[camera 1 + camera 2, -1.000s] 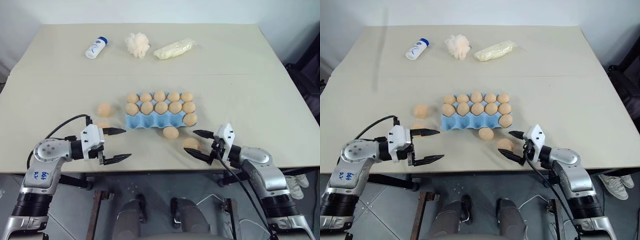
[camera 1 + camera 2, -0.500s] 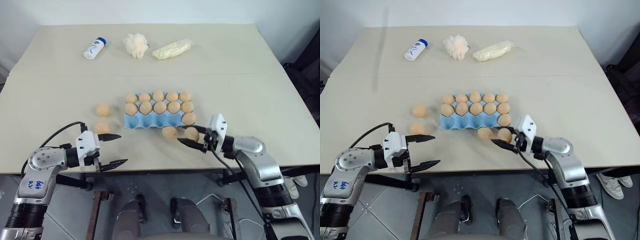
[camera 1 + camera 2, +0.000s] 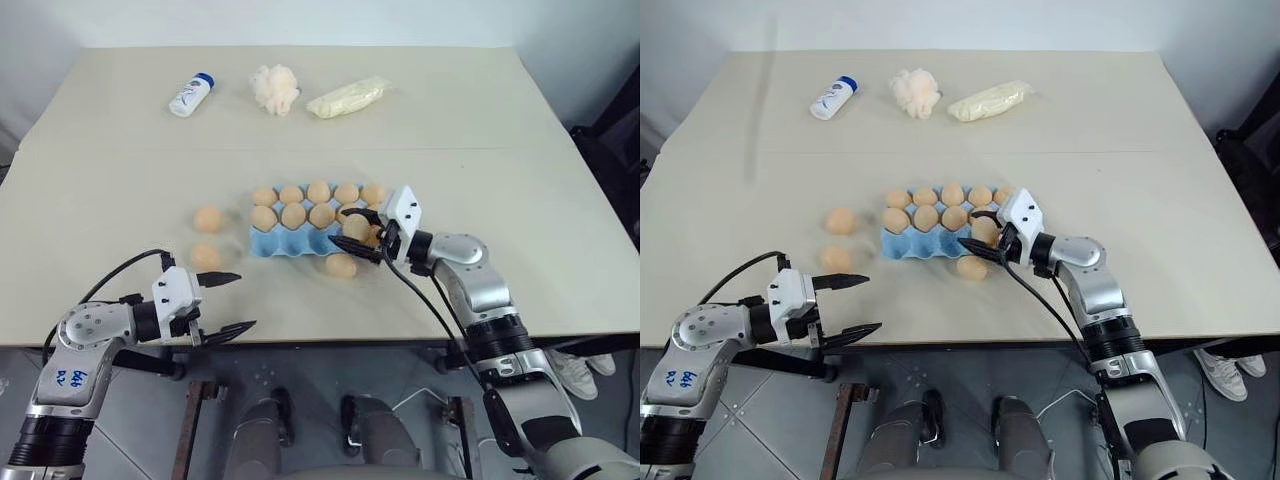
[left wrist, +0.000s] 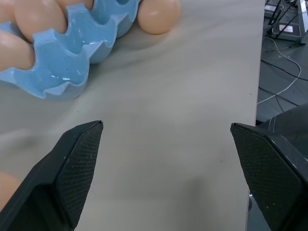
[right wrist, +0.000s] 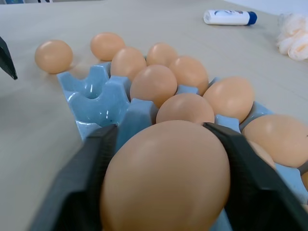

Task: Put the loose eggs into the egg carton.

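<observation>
A pale beige tabletop point(image 3: 480, 120) carried the egg carton point(image 3: 290, 243), a blue tray lying crosswise at its middle. The right gripper point(image 3: 357, 228) hovered over the tray's right end, its fingers point(image 5: 91, 159) closed on the held egg point(image 3: 357, 228), which pointed its long axis along the fingers in the right wrist view. The empty cups of the near row point(image 5: 98, 103) lay directly ahead of and below that egg, so the coming move appeared to be a short lowering into one of them; the right arm was plainly the nearer. The tray's two far rows were filled with eggs, though those under the gripper were hidden; most of the near row stood empty. One loose egg point(image 3: 341, 266) rested just beside the tray's near edge, below the right gripper. Two more loose eggs point(image 3: 208, 219) point(image 3: 205, 256) lay left of the tray, nearer the left gripper point(image 3: 228, 303), whose fingers point(image 4: 72, 163) stood wide apart and empty, pointing toward the tray. A white bottle point(image 3: 192, 95), a puff ball point(image 3: 273, 89) and a yellow bag point(image 3: 347, 98) lay well apart along the far edge.
</observation>
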Available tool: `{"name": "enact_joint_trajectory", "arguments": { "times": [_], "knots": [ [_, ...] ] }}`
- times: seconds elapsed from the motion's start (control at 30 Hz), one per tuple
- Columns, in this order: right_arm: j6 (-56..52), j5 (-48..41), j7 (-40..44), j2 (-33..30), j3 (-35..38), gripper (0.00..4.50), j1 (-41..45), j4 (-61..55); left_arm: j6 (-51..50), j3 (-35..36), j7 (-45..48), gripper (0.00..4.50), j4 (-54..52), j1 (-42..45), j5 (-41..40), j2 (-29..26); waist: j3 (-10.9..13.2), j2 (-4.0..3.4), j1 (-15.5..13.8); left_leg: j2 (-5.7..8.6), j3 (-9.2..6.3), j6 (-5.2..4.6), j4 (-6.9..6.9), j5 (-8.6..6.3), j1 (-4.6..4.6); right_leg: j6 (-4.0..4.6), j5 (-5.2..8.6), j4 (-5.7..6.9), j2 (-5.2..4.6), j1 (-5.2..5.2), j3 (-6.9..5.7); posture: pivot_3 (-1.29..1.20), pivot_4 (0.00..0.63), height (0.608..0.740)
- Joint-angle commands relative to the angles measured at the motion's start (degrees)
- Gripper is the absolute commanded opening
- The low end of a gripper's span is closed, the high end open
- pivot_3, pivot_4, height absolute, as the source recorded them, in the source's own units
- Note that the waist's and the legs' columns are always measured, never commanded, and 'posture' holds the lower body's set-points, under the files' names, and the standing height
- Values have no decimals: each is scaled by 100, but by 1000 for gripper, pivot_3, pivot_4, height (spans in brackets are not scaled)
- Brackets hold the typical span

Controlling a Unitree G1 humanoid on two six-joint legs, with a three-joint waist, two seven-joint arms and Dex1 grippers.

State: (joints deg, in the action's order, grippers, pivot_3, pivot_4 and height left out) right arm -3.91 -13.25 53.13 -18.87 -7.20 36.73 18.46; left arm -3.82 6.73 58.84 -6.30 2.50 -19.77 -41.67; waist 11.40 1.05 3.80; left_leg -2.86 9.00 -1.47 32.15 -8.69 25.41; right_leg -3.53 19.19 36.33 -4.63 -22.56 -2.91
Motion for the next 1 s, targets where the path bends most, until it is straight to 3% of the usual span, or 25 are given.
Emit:
{"name": "enact_joint_trajectory", "arguments": {
  "times": [0.03, 0.07, 0.4, 0.67, 0.83, 1.0],
  "knots": [
    [120, -117, 106, -44, 127, 4221, -25, -296, 0, 182, -66, 4500, -252, -94, -70, -58, 0, 0, 15, -1, 0, 0, 4, 0, -2, 0, 0, 7, 0, 1, 1, 0, 150, 740],
    [106, -172, 117, -82, 189, 4475, -71, -430, -2, 190, -77, 4500, -262, -110, -77, -59, 0, 0, 24, -1, 0, 1, 5, 0, -3, 0, 0, 11, 0, 0, 1, 0, 150, 740],
    [-210, -949, 590, -1160, 1001, 4475, -1512, -2097, -35, 77, -315, 4500, -62, 260, -77, 149, -1, 2, -61, -1, -2, 2, 4, 1, -4, 4, 2, 12, -4, 1, 0, 0, 150, 740],
    [70, -983, 1454, -2185, 1267, 4475, -2903, -2258, 90, 50, -405, 4500, 358, 924, -70, 447, -1, 3, -47, -2, -1, 1, 18, 1, -11, 4, 2, 15, 0, 11, 1, 0, 150, 740],
    [-46, -1024, 1307, -1975, 1110, 4475, -2912, -2302, 123, 25, -51, 4500, 542, 1107, -212, 418, -2, 3, -40, -12, -4, 0, 44, 0, -13, 6, 3, 33, 10, 14, 0, 0, 150, 740],
    [-943, -1029, 664, -1457, 690, 4475, -2666, -2653, 137, 137, 20, 4500, 522, 1097, -305, 394, -2, 3, -51, -15, -9, 1, 59, 0, -11, 23, 11, 47, 8, 13, 0, 0, 150, 740]
  ]
}}
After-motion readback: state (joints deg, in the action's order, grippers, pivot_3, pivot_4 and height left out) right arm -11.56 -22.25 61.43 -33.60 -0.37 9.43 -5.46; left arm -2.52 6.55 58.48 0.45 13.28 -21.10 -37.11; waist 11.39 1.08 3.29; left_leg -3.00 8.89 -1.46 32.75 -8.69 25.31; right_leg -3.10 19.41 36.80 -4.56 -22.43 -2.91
